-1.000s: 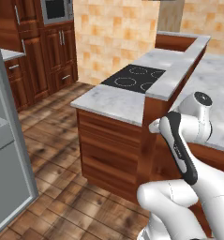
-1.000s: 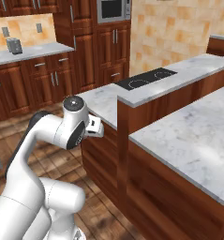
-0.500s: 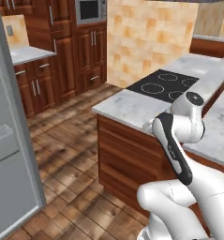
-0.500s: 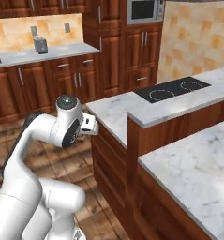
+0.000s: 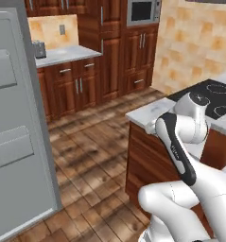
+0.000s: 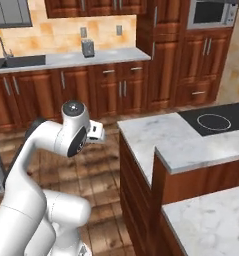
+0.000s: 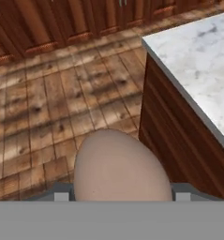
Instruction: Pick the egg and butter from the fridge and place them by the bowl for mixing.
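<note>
Can't make out any word, number, brand or sign for certain. Runs in pale lettering, too small and blurred to read, along the dark forearm strip of the Franka Panda arm, right of centre in the left base view. Shows as an illegible pale mark on the dark wrist joint, left of centre in the right base view.

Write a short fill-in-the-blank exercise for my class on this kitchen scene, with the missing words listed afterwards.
1. Between the fingers of the robot's hand is a brown ____.
2. The floor below is made of ____ planks.
3. The black cooktop is set into a counter whose pale top looks like ____.
4. At the left edge of the left base view stands the grey door of the ____.

Missing words: egg; wooden; marble; fridge
</note>
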Motion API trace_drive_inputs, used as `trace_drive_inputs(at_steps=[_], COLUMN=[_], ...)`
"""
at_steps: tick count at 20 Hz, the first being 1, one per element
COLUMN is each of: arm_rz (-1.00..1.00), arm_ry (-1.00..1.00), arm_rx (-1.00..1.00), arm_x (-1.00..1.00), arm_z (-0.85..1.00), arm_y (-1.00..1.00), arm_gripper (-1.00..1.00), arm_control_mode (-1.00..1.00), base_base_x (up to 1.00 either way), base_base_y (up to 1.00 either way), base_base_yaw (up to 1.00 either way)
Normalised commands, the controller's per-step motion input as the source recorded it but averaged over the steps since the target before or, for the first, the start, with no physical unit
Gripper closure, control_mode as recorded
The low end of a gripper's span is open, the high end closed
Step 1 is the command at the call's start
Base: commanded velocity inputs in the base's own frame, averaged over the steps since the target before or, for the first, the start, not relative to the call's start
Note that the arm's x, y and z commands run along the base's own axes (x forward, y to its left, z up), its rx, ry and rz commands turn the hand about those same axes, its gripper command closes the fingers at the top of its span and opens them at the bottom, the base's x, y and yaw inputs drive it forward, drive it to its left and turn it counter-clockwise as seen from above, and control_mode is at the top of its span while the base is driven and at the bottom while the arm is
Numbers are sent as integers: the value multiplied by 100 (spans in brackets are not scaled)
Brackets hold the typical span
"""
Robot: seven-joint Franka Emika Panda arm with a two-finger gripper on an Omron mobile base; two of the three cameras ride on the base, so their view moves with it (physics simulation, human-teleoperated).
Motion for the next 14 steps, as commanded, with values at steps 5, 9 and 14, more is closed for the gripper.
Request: trace_drive_inputs(at_steps=[5,9,14], arm_rz=[0,0,0], arm_ry=[0,0,0], arm_rx=[0,0,0], arm_x=[0,0,0], arm_z=[0,0,0], arm_y=[0,0,0], arm_gripper=[100,100,100], arm_control_mode=[100,100,100], base_base_x=[77,77,75], base_base_y=[-2,0,-16], base_base_yaw=[38,38,26])
